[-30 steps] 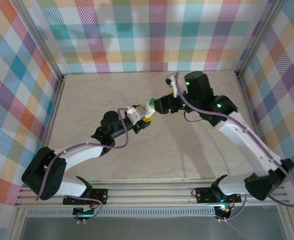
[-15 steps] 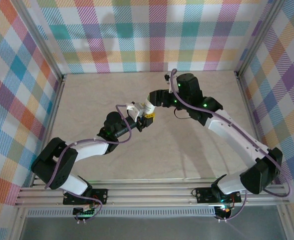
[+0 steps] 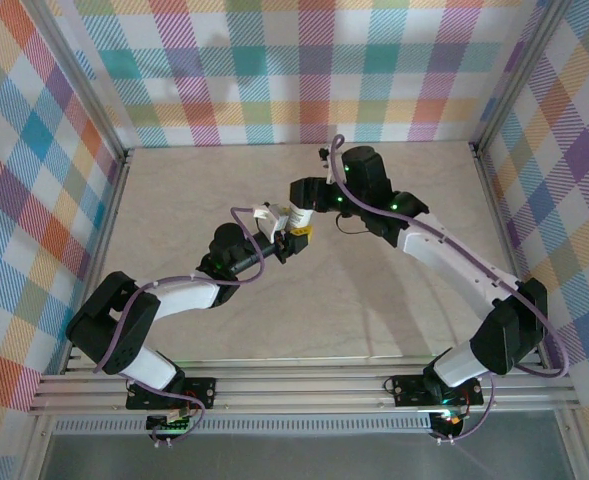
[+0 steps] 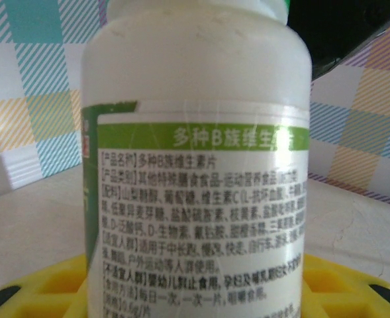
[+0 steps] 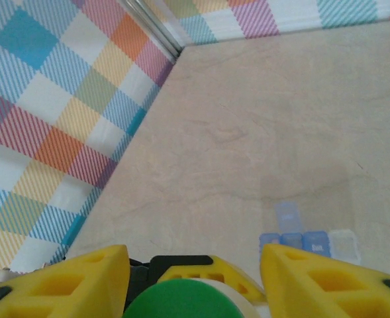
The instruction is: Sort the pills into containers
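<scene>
The left gripper (image 3: 290, 240) has its jaws clamped on the white pill bottle (image 4: 195, 165), over the middle of the bench (image 3: 374, 310). The right gripper (image 5: 193, 278) sits over the bottle's green cap (image 5: 181, 301), jaws partly open astride it with a gap showing on one side, so nothing is gripped. The blue pill organiser (image 5: 304, 240) lies on the bench beyond. The step looks like uncapping: centre the jaws on the cap, pinch evenly, then twist about the bottle's axis while the left grip resists.
</scene>
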Robot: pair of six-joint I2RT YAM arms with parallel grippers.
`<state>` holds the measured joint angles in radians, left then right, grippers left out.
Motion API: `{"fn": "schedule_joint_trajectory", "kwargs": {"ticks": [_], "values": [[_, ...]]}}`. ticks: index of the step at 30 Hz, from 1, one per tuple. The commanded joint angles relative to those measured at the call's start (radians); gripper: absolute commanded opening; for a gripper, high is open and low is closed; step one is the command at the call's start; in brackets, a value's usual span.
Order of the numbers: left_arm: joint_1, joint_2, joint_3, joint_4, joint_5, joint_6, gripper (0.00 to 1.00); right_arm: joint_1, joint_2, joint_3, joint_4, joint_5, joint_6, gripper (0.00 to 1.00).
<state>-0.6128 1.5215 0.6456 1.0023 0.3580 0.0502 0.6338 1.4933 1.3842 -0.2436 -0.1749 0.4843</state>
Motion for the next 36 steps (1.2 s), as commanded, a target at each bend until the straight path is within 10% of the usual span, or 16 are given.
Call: {"fn": "schedule_joint_trajectory", "kwargs": {"ticks": [1, 15, 36], "values": [[-0.006, 0.004, 0.041, 0.079, 0.041, -0.02, 0.0, -0.003, -0.014, -0.032, 0.112, -0.05, 0.021, 0.53], [-0.024, 0.012, 0.048, 0.038, 0.063, -0.036, 0.0, -0.014, -0.115, -0.158, 0.209, 0.04, -0.002, 0.0], [-0.03, 0.012, 0.13, -0.289, 0.054, 0.007, 0.0, -0.016, -0.145, -0.03, -0.1, 0.267, -0.336, 0.0]]}}
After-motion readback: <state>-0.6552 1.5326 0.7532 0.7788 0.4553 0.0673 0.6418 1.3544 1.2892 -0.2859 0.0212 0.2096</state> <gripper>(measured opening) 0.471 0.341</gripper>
